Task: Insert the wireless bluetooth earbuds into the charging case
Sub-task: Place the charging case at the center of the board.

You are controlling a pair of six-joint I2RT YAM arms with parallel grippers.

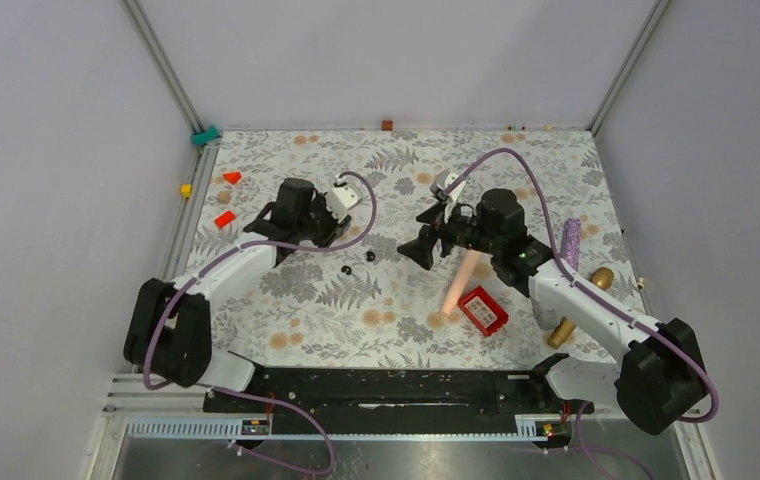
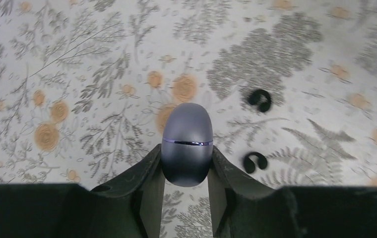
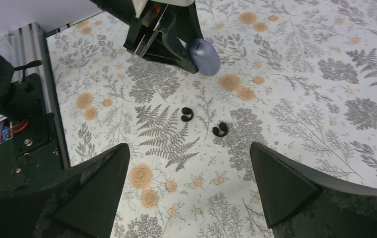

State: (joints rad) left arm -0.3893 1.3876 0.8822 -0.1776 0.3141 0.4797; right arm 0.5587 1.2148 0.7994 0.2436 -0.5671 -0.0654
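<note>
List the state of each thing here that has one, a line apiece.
left gripper, shut on the charging case
charging case, lid closed
right gripper, open, empty
earbuds, both lying loose, outside the case

Closed grey oval case in left tool; two black earbuds nearby.

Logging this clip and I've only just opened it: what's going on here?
The left hand is clamped on the charging case, which looks closed. The two earbuds lie loose on the floral table near it, neither one in the case. The right hand hangs open above them, gripping nothing.
</note>
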